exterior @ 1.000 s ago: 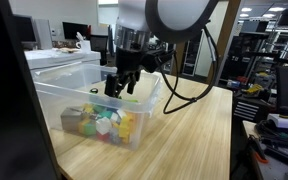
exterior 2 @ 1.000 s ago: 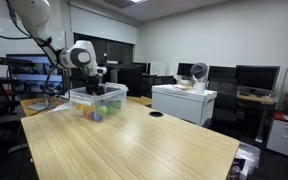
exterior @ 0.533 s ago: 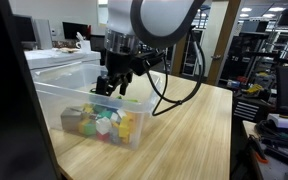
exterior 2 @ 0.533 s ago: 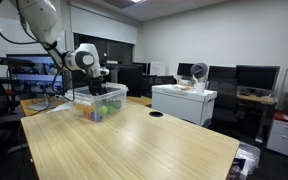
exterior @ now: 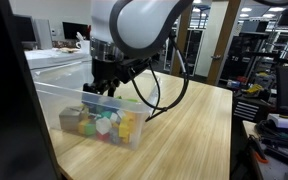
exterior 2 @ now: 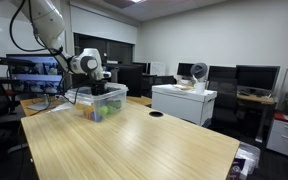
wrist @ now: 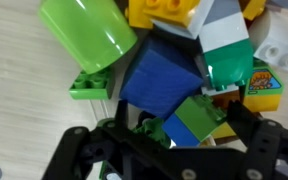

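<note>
My gripper hangs open inside a clear plastic bin, low over a heap of toy blocks. In the wrist view a small green-and-blue block lies between the two black fingers, and I cannot tell whether either one touches it. Just beyond it sit a big blue block, a light green cup on its side, a flat green plate, yellow bricks and a white-and-green piece. In both exterior views the gripper sits within the bin walls.
The bin stands near the far corner of a long wooden table. A white cabinet stands past the table's side, and a cable hole marks the tabletop. Cables loop off the arm.
The arm has swung across the bin toward its far side and dropped lower over the blocks. The jaws have stayed open.
</note>
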`<act>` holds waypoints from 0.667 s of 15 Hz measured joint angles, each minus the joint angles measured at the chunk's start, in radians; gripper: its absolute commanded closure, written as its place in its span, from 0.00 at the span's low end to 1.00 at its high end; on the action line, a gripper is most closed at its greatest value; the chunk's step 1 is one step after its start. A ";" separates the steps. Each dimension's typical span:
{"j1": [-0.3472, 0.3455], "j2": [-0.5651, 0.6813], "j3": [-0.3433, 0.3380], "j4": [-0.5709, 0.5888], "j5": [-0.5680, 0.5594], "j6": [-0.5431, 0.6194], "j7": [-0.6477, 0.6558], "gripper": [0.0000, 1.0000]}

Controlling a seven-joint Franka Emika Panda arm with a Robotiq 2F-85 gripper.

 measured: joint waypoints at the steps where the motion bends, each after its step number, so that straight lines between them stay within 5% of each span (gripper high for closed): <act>1: 0.000 0.000 0.000 0.001 0.000 0.000 -0.002 0.26; 10: 0.000 -0.070 0.004 -0.068 0.001 -0.002 -0.094 0.89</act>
